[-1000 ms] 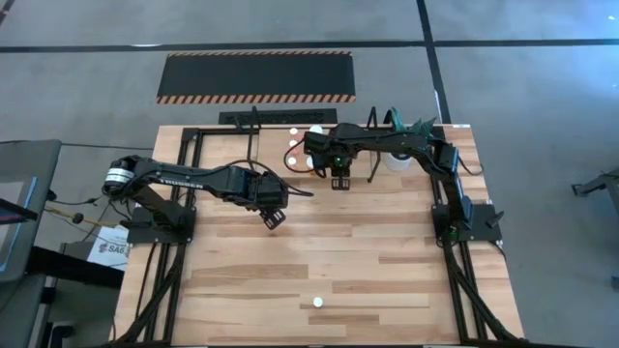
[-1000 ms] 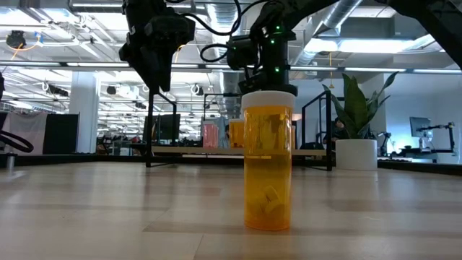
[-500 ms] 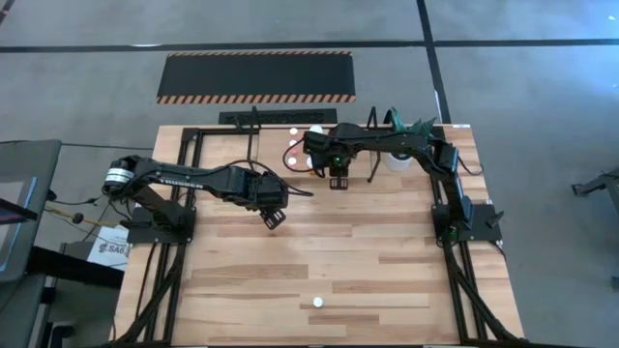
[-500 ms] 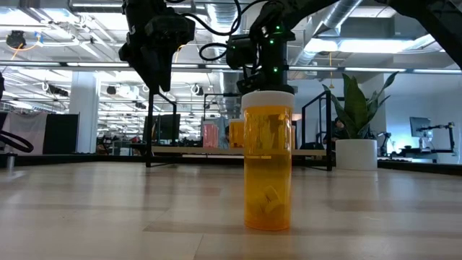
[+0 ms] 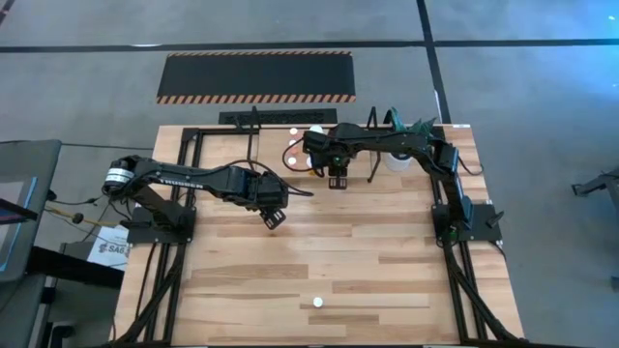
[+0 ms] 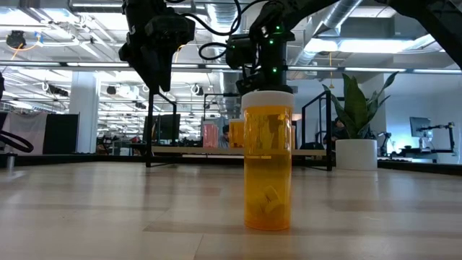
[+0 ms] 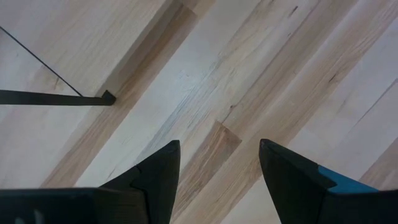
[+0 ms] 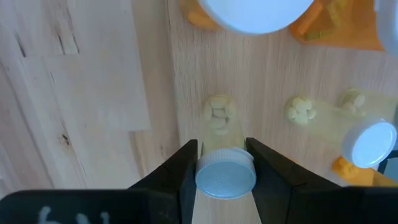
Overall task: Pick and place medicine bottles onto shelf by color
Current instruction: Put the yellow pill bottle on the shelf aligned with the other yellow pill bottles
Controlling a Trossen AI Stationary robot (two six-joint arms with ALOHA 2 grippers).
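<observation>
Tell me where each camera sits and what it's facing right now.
High: overhead, straight down on table, both arms.
Low: table height, facing orange bottle; arms above.
Left wrist: over bare wood, open left gripper.
Right wrist: over shelf, right gripper around pale bottle.
Shared: high and low both show the lone bottle.

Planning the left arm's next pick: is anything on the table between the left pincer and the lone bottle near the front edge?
No. In the high view, only bare tabletop lies between the left pincer and that bottle.
</observation>
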